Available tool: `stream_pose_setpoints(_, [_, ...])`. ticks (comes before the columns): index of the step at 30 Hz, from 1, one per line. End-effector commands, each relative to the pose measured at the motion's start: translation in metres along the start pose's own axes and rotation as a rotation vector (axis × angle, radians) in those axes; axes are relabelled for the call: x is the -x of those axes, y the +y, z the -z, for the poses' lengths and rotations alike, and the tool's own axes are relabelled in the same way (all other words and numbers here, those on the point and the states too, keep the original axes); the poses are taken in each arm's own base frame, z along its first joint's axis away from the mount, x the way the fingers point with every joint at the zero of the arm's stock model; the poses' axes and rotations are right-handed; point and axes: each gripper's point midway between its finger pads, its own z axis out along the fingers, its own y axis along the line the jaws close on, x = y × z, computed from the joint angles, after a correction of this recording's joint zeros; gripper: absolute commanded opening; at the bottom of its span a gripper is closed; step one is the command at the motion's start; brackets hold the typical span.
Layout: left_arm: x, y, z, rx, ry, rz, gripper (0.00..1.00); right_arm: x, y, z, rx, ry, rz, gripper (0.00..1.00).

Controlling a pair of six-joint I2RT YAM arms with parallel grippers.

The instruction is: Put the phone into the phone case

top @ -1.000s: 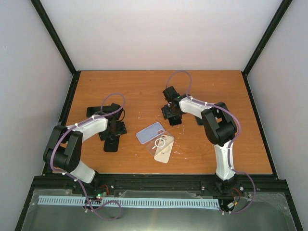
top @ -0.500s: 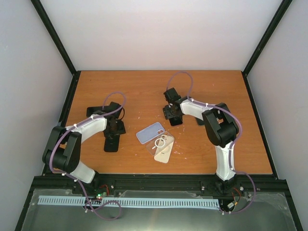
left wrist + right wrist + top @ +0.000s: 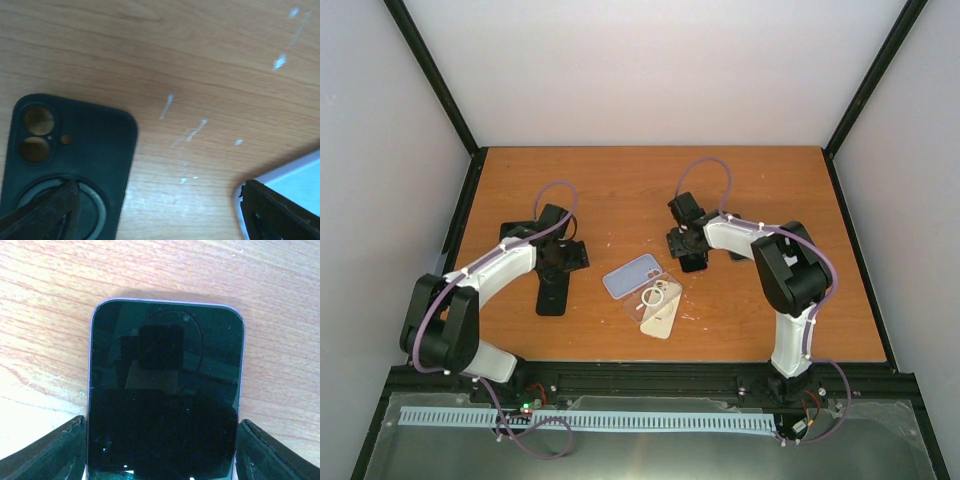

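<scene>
The phone [image 3: 165,390] has a black screen and a purple rim; it sits between my right gripper's [image 3: 162,452] fingers, which press both its long edges. In the top view it shows as a dark slab [image 3: 691,257] under the right gripper [image 3: 684,244], right of table centre. A lavender phone case [image 3: 632,275] lies just left of it, and its corner shows in the left wrist view [image 3: 300,175]. My left gripper [image 3: 568,258] is open and empty, low over bare wood [image 3: 160,220], between a dark case [image 3: 65,165] and the lavender case.
A clear case with a white ring [image 3: 660,295] and a cream phone-shaped item [image 3: 660,320] lie near the lavender case. The dark case [image 3: 552,295] lies by the left gripper, with another black piece [image 3: 512,232] further left. The table has black rails at its edges.
My right gripper shifted slightly right and nearer with the phone. My left gripper moved a little to the right, toward the lavender case.
</scene>
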Motion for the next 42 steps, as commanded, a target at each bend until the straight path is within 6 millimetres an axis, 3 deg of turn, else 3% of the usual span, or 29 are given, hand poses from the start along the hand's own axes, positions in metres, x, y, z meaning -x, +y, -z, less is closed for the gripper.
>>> stream_pose_setpoints(1, [-0.017,0.03,-0.014,0.15,0.059,-0.011,0.91,-0.003,-0.008,0.008,-0.017,-0.01,-0.024,0.69])
stream_pose_setpoints(4, [-0.02,0.041,-0.022,0.203,0.061,-0.001,0.99,-0.004,-0.014,0.01,-0.038,-0.014,-0.025,0.69])
stream_pose_setpoints(13, [-0.024,0.057,-0.028,0.294,0.088,-0.027,1.0,-0.016,-0.024,0.013,-0.037,-0.014,-0.043,0.68])
stream_pose_setpoints(19, [-0.028,0.063,-0.032,0.328,0.107,-0.023,0.94,-0.015,-0.023,0.016,-0.021,-0.019,-0.054,0.68])
stream_pose_setpoints(25, [-0.03,0.074,-0.037,0.388,0.121,-0.03,0.99,-0.01,-0.024,0.023,-0.01,-0.038,-0.063,0.68])
stream_pose_setpoints(30, [-0.028,0.074,-0.041,0.39,0.121,-0.045,0.99,-0.01,-0.026,0.027,-0.011,-0.046,-0.065,0.68])
stream_pose_setpoints(36, [-0.026,0.055,-0.039,0.27,0.099,-0.051,0.99,-0.014,-0.027,0.024,-0.008,-0.04,-0.07,0.68])
stream_pose_setpoints(37, [-0.027,0.055,-0.04,0.26,0.095,-0.05,0.95,-0.014,-0.027,0.024,-0.006,-0.04,-0.072,0.68])
stream_pose_setpoints(40, [-0.029,0.06,-0.042,0.281,0.096,-0.041,0.71,-0.015,-0.026,0.024,-0.002,-0.04,-0.076,0.68])
stream_pose_setpoints(42, [-0.027,0.058,-0.042,0.278,0.096,-0.038,0.63,-0.015,-0.028,0.025,-0.004,-0.043,-0.077,0.68])
